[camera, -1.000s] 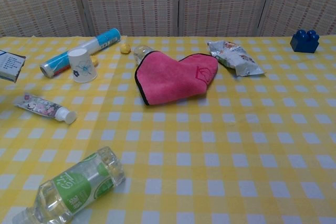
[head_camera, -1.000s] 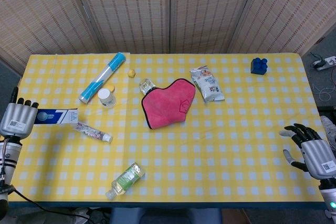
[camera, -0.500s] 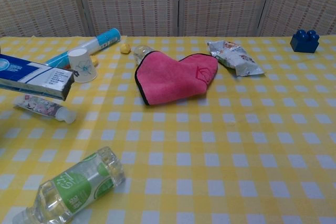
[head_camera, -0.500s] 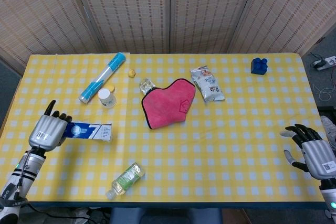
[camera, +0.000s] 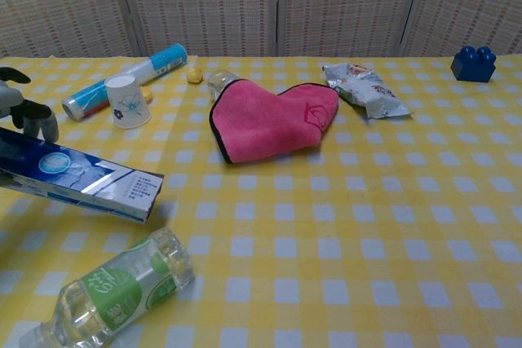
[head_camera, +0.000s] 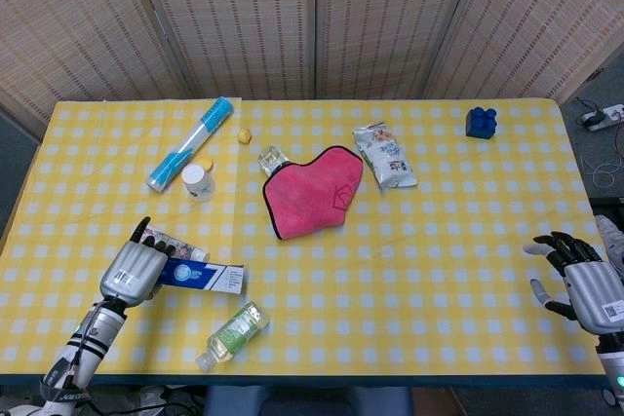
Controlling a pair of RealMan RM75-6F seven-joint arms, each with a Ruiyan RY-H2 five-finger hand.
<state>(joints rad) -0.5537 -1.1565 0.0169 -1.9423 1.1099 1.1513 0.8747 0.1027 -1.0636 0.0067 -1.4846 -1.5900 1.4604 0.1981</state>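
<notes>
- Blue-and-white toothpaste box (head_camera: pixel 202 278) is being gripped at its left end by the left hand (head_camera: pixel 134 269), near the table's near-left edge; in the chest view the box (camera: pixel 77 184) is hanging above the yellow checked tablecloth (head_camera: pixel 439 241), its free end pointing right.
- Fingers (camera: pixel 33 116) of that hand are curling over the box's far edge.
- Just behind the box, a small floral tube (head_camera: pixel 180 246) is peeking out, mostly hidden.
- Lying on its side just near of the box is a green-labelled bottle (head_camera: pixel 234 333), seen large in the chest view (camera: pixel 114 295).
- At the near-right edge, the right hand (head_camera: pixel 583 282) is hovering with fingers spread wide, holding nothing, well apart from every object.
- Sitting mid-table is a pink heart-shaped cloth (head_camera: pixel 310 192), with a small clear bottle (head_camera: pixel 270 158) touching its far-left edge.
- Resting to the right of the cloth is a snack packet (head_camera: pixel 385 156); a blue toy brick (head_camera: pixel 481 122) is standing at the far right.
- Far left, a blue tube (head_camera: pixel 191 143) is lying diagonally, a white paper cup (head_camera: pixel 196 180) just near of it and a small yellow ball (head_camera: pixel 245 134) to its right.
</notes>
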